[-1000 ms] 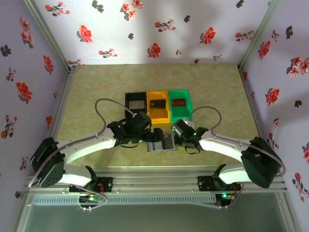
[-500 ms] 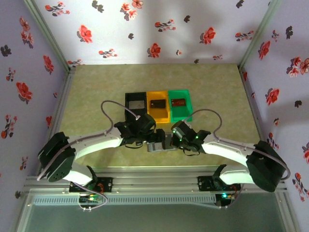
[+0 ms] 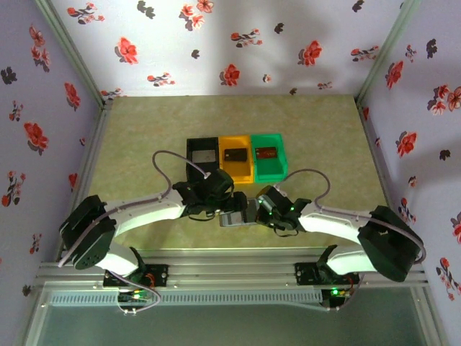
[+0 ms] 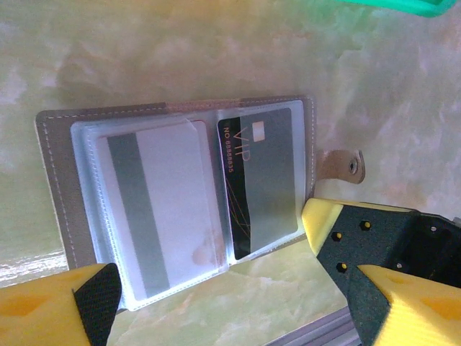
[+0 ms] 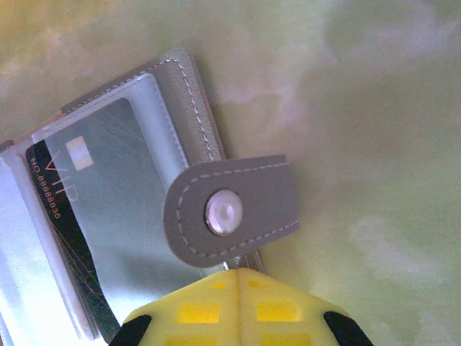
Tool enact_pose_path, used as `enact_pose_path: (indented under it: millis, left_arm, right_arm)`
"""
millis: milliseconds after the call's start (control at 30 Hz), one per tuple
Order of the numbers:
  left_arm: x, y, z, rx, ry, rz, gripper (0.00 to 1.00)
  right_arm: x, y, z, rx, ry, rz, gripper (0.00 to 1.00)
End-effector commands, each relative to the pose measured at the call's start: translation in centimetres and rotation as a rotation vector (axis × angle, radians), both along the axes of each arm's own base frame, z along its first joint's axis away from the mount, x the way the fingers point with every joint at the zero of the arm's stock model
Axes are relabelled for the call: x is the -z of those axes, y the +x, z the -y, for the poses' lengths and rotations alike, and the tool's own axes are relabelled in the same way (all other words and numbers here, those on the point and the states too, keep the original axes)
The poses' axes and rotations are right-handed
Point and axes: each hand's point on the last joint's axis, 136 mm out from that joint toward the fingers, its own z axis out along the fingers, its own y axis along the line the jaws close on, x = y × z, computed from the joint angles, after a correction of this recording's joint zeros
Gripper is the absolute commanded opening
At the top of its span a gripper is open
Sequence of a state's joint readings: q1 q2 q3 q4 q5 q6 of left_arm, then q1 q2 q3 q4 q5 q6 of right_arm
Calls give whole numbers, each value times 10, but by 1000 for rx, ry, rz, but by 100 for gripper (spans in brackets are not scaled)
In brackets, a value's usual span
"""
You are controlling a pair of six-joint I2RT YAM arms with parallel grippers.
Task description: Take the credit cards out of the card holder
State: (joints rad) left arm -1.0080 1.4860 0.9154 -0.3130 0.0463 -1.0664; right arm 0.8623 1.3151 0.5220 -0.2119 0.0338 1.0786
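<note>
At the pale green worktop's [image 3: 144, 130] near-edge middle, the grey two-panel card holder [image 4: 57, 180] is laid open, with a dark VIP credit card [image 4: 263, 180] and a light grey credit card [image 4: 166, 209] sleeved inside. The left gripper [image 4: 227, 288], spread wide, is held directly over them. The right gripper [image 5: 238, 288] is closed on the snap-tab edge.

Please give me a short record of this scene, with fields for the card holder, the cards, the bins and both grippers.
card holder: lies open on the table, clear sleeves up
cards in holder: dark VIP card and light grey card with a dark stripe, one per sleeve
bins: black bin, orange bin, green bin, in a row
cards in bins: one per bin
left gripper: open, above the holder, grips nothing
right gripper: shut, tips at the holder's edge beside the snap tab
</note>
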Motion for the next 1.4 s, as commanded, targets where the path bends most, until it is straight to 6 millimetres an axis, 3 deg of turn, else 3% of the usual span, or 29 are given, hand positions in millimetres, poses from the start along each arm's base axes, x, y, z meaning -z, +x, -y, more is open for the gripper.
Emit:
enact_pose_path:
  millis: [0,233,733,1067,1367]
  left_arm:
    - [-6,2,8,2,-26,2,83]
    - [-8,4,13,4,-34,3,76]
    - [14,14,39,12,-73,-12,62]
    - [38,12,45,-6,-98,-46,61]
    - [47,11,46,-5,-102,-61,59]
  right_arm:
    - [18,-6,10,25,-39,-30,0]
    - [19,-11,19,52,-56,-30,0]
    - [22,-16,22,60,-31,-40,0]
    - [20,-17,25,64,-28,-27,0]
    - [18,-17,24,64,-19,-22,0]
